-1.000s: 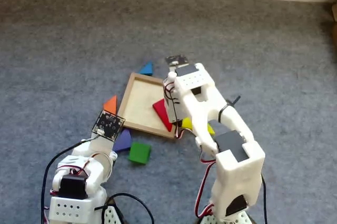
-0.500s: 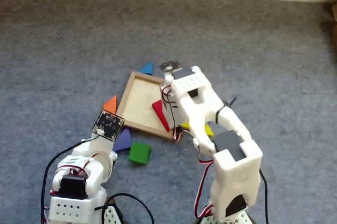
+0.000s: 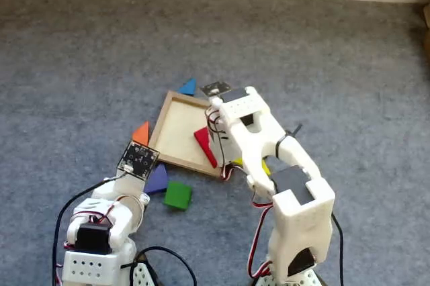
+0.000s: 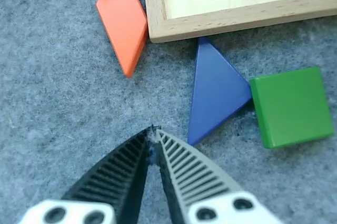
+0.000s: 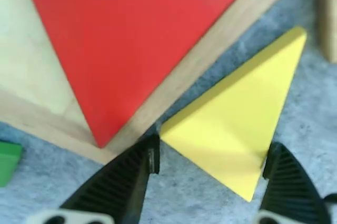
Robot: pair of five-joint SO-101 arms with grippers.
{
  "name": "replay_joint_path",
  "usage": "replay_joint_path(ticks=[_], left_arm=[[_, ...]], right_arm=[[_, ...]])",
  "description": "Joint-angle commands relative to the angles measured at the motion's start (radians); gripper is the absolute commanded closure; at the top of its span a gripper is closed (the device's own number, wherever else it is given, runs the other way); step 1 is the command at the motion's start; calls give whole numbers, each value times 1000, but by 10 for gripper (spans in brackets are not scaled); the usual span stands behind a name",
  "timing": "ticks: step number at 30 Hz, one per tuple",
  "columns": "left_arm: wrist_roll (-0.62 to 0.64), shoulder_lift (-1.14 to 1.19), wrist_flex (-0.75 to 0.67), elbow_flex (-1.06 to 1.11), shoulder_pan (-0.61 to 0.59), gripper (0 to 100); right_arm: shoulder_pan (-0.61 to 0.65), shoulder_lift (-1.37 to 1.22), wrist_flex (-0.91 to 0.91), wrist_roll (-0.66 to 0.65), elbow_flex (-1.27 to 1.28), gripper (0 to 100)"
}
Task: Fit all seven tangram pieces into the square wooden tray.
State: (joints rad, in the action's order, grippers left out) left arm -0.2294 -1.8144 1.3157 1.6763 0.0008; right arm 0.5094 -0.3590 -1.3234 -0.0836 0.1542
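Tangram pieces lie in and around the square wooden tray (image 3: 176,125), which sits near the middle of the grey tabletop (image 3: 336,64). One red triangle (image 5: 131,40) lies flat inside the tray, in its near right corner. A yellow triangle (image 5: 237,124) lies on the tabletop just outside that corner. The right end effector (image 5: 210,158) is released, with one finger on each side of the yellow triangle.

By the tray's near left corner lie an orange slanted piece (image 4: 124,19), a big blue triangle (image 4: 213,90) and a green square (image 4: 292,105). The blue triangle and the green square touch. The left end effector (image 4: 152,129) is clenched on nothing, just beside the big blue triangle's tip. A small blue triangle (image 3: 188,87) sits at the tray's far corner.
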Motion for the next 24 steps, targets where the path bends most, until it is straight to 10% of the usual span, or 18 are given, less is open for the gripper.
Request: replay_joint_path(ticks=[1, 24], left_arm=[[6, -5, 5, 19, -4, 993], [6, -5, 5, 19, -4, 993]], right_arm=[[-8, 24, 47, 28, -13, 691], [-15, 21, 147, 25, -5, 769]])
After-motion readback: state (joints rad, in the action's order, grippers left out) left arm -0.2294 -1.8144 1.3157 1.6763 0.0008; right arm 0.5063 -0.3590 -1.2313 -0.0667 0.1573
